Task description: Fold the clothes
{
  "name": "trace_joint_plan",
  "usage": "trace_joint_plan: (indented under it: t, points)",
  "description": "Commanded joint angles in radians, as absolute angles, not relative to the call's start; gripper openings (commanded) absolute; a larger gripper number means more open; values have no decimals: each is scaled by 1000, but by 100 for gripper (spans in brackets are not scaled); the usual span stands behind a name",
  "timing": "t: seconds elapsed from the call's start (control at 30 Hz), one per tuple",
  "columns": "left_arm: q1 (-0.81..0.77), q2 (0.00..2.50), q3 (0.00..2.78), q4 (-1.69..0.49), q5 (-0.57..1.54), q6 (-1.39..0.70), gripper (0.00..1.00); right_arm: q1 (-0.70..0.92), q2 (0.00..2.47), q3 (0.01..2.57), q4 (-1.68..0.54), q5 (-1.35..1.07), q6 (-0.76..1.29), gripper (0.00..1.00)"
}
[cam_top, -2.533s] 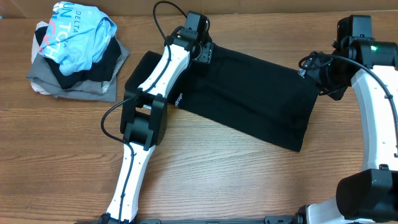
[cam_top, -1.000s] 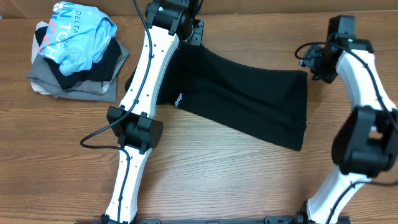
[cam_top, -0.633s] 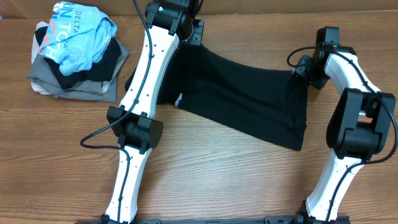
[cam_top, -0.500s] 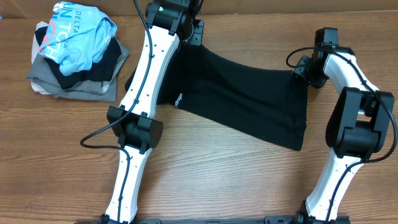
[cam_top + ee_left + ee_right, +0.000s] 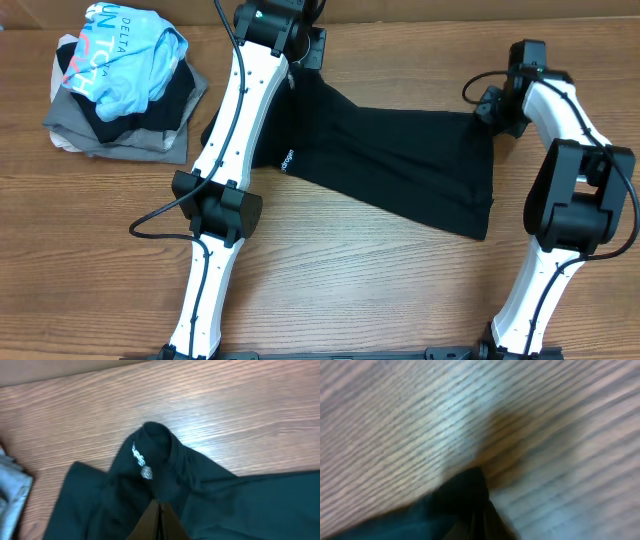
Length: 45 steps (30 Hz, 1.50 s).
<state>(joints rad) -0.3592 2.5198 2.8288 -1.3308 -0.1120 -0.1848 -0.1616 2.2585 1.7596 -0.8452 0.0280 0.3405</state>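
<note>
One far corner of the shirt [image 5: 400, 165], spread across the table [image 5: 100, 250], is pinched by the right gripper [image 5: 481, 519], the left gripper is empty above the shirt; folding looks roughly midway, far edge not yet laid over.

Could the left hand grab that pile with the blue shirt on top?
Probably, once it opens: the left hand is shut on nothing, above the black shirt. Nothing blocks the way to the pile.
</note>
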Motion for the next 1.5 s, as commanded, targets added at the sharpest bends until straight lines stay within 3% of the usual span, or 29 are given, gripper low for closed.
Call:
trace_joint_plan:
  t: [0.0,0.37,0.5,0.67,0.83,1.1,1.47]
  points:
    - [-345,2504,2844,-1332,-186,-188,4,-198,2253,1911,-936,24,340,4]
    - [-302,2504,2843,-1391,27,-194,5,-231,2198,2161,-1361,-47,313,4]
    - [-305,2513,2818,-1373,100,-169,21,-230,2196,2161,-1409,-46,313,4]
    - [-313,2529,2722,-1250,111,-166,59,-230,2196,2160,-1413,-47,313,4]
    - [-315,2562,2641,-1108,150,-192,76,-230,2196,2160,-1414,-47,313,4]
    - [-315,2629,2634,-1009,146,-329,78,-230,2196,2160,-1417,-46,313,4]
    - [-313,2744,2632,-949,150,-390,71,-230,2196,2160,-1416,-46,313,4]
